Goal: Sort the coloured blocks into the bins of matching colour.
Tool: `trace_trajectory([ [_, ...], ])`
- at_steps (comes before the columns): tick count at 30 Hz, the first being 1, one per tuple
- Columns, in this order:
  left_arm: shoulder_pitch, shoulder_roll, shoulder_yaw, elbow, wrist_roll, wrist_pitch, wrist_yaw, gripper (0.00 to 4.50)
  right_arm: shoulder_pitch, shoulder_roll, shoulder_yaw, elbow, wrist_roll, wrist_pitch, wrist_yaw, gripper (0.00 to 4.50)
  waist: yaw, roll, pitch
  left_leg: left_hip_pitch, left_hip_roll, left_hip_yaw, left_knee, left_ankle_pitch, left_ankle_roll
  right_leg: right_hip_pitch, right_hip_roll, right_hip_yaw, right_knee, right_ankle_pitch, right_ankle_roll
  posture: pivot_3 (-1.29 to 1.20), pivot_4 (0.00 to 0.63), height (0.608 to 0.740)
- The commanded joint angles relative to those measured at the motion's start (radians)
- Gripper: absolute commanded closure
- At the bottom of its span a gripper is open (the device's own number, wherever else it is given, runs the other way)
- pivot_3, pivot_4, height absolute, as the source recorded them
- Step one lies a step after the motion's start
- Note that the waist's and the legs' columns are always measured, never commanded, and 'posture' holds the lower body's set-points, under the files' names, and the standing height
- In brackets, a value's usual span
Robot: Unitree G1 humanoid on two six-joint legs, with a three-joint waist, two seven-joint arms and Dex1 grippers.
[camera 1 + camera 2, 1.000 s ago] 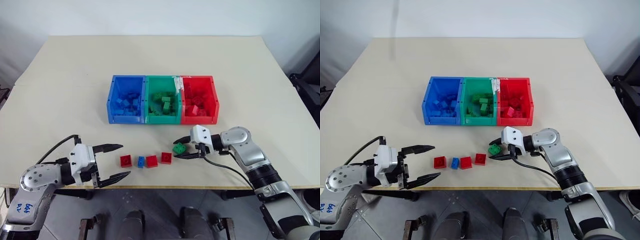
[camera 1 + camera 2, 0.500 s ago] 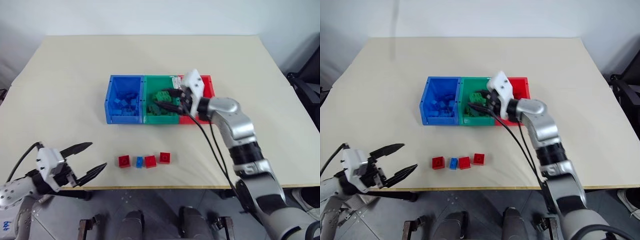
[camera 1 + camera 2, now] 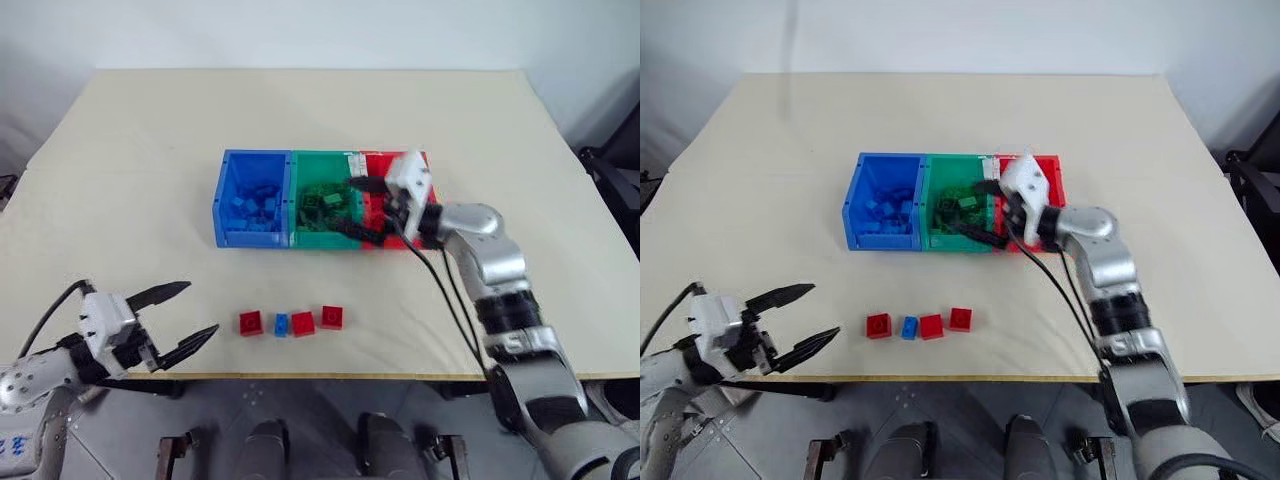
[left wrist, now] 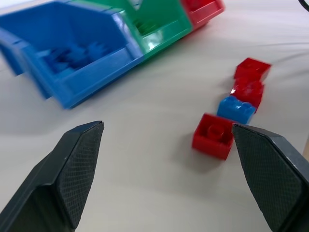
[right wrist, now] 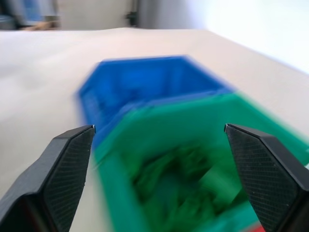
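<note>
While my right gripper [image 3: 362, 208] hangs over the seam between the green bin [image 3: 322, 200] and the red bin [image 3: 432, 205], its fingers are spread wide w/ nothing between them; the right wrist view looks at a shallow slant into the green bin past both black fingertips [image 5: 65, 159]. 3 bins sit joined in a row mid-bench: blue bin [image 3: 250, 197] on my left, green in the middle, red on my right. Each holds a heap of bricks in its own colour; can't count those, too jumbled. My left gripper [image 3: 180, 316] hovers near the front edge of the bench [image 3: 130, 160], well to the left of the loose bricks, also released and empty. 4 loose blocks lie in a short line near the front edge: 3 red, 1 blue, 0 green. From my left: red block [image 3: 251, 322], then the blue block [image 3: 282, 323] touching a second red block [image 3: 304, 322], then a third red block [image 3: 332, 316] just beside it, sitting slightly further back. All 4 rest on the bench, well apart from the bins & from both grippers.
</note>
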Motion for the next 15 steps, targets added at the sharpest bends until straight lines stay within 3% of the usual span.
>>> trace_trajectory([
  [1, -0.066, 0.028, -0.074, -0.051, -0.011, 0.018, -0.043, 0.00, 0.164, -0.149, -0.082, -0.118, 0.071, -0.075, 0.176, 0.03, 0.003, 0.000, 0.000, 0.000, 0.000, 0.000, 0.000, 0.000, 0.000, 0.000, 0.000, 0.000, 0.000, 0.000, 0.000, 0.00, 0.150, 0.740],
  [3, -0.110, 0.029, -0.113, -0.045, -0.004, 0.019, -0.055, 0.00, 0.267, -0.238, -0.117, -0.127, 0.065, -0.111, 0.220, 0.03, 0.005, 0.001, 0.000, 0.000, 0.000, 0.001, 0.001, -0.001, 0.001, 0.001, 0.000, 0.000, 0.000, 0.000, 0.000, 0.00, 0.150, 0.740],
  [8, -0.193, 0.034, -0.210, 0.004, 0.030, 0.009, -0.106, 0.00, 0.422, -0.367, -0.214, -0.164, 0.109, -0.002, 0.192, 0.03, -0.008, 0.001, 0.001, 0.002, 0.001, 0.003, 0.002, -0.001, 0.001, 0.001, 0.000, 0.001, 0.000, 0.000, 0.000, 0.00, 0.150, 0.740],
  [15, -0.266, 0.021, -0.264, 0.129, 0.072, -0.080, -0.171, 0.00, 0.451, -0.321, -0.101, -0.366, 0.124, 0.071, 0.176, 0.03, -0.006, 0.001, 0.000, 0.004, 0.003, 0.005, 0.003, -0.001, 0.001, 0.000, 0.002, 0.003, -0.001, 0.000, 0.000, 0.00, 0.150, 0.740],
])
